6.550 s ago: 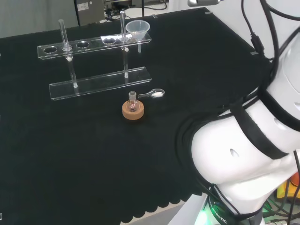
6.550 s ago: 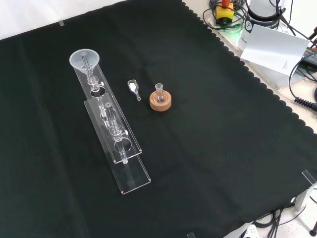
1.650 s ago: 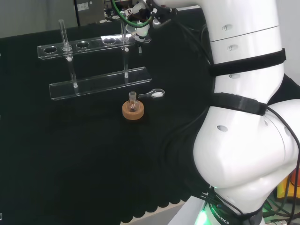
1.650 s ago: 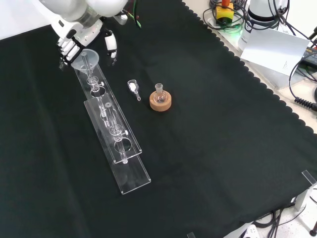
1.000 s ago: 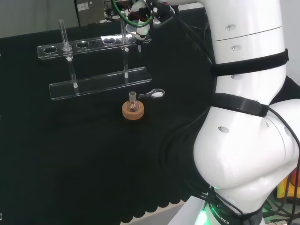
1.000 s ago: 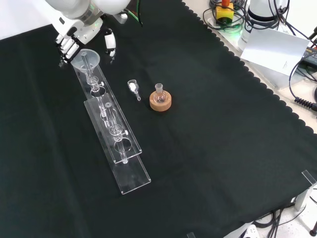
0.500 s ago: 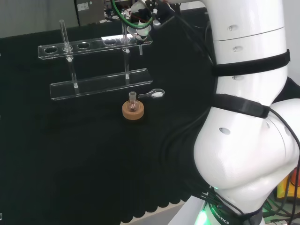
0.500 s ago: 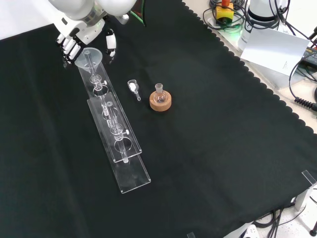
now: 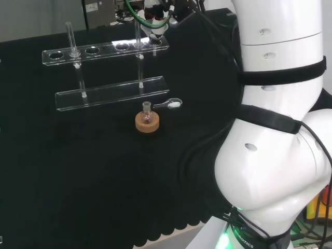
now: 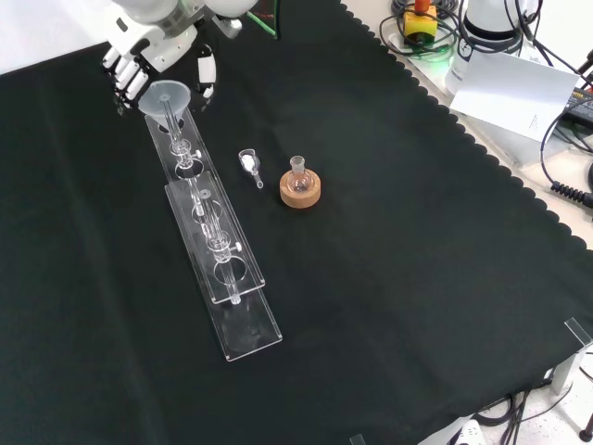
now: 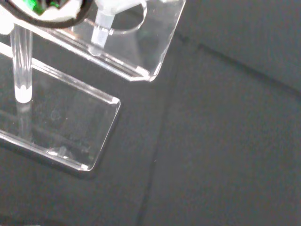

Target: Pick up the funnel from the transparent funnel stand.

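Up at the far end of the transparent funnel stand, in the front view, the clear funnel has its wide mouth level with the hand, whose fingers curl round the cone's left side while the thumb stands clear of it on the right. Its thin stem runs down toward the end hole of the upper shelf; whether the tip has cleared the hole is hard to tell. From the wrist view, the stem stands in the round hole of the shelf with the base plate lying below. From the head view, the hand sits over the right end of the stand, at the top of the picture, against the white arm. Nearer the camera than the stand in that view, a small round flask sits in a cork ring, and just beside it lies a little clear scoop holding white powder. Everything rests on the black cloth
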{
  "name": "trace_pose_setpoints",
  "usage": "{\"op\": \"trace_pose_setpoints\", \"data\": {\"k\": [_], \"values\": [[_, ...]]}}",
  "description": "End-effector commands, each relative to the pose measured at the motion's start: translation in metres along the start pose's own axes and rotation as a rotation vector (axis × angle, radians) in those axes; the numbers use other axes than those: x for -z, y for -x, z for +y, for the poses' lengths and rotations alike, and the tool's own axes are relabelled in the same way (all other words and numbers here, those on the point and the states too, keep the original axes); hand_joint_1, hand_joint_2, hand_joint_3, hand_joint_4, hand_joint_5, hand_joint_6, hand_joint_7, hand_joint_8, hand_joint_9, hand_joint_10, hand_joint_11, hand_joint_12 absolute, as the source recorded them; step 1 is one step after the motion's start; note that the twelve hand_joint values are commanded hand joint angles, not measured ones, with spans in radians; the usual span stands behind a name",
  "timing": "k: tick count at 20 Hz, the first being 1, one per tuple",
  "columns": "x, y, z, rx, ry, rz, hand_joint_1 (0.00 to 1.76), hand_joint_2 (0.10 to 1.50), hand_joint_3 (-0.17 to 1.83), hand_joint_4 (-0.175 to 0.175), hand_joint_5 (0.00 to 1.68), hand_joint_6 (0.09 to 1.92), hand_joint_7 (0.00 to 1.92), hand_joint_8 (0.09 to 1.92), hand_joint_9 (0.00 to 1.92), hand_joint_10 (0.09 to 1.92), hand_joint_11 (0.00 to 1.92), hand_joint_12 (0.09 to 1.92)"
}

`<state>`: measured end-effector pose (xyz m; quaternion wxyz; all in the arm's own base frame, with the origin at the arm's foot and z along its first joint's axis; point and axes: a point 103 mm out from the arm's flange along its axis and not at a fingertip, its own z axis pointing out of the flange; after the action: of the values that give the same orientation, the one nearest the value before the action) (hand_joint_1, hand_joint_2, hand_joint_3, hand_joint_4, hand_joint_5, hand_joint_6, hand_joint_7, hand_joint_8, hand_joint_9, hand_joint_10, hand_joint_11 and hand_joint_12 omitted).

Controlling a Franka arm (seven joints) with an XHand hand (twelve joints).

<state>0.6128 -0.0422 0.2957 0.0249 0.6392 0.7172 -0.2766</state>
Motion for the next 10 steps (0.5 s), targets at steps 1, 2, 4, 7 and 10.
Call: {"op": "trace_pose_setpoints", "data": {"k": [1,2,4,7,10], "values": [[0.013,0.003,-0.009,-0.014,0.018,-0.021,0.79,0.69,0.59,-0.010,0.42,0.60,0.32,0.70,0.50,0.62,0.25,1.36],[0.016,0.004,-0.012,-0.017,0.020,-0.024,0.80,0.69,0.59,-0.010,0.42,0.61,0.32,0.70,0.50,0.62,0.25,1.36],[0.021,0.006,-0.018,-0.021,0.025,-0.030,0.80,0.69,0.59,-0.010,0.42,0.61,0.33,0.70,0.50,0.63,0.25,1.36],[0.028,0.009,-0.029,-0.037,0.034,-0.039,0.80,0.68,0.59,-0.009,0.42,0.62,0.33,0.70,0.50,0.63,0.25,1.36],[0.037,0.013,-0.043,-0.056,0.047,-0.047,0.80,0.68,0.59,-0.008,0.42,0.63,0.33,0.70,0.50,0.63,0.25,1.36]]}}
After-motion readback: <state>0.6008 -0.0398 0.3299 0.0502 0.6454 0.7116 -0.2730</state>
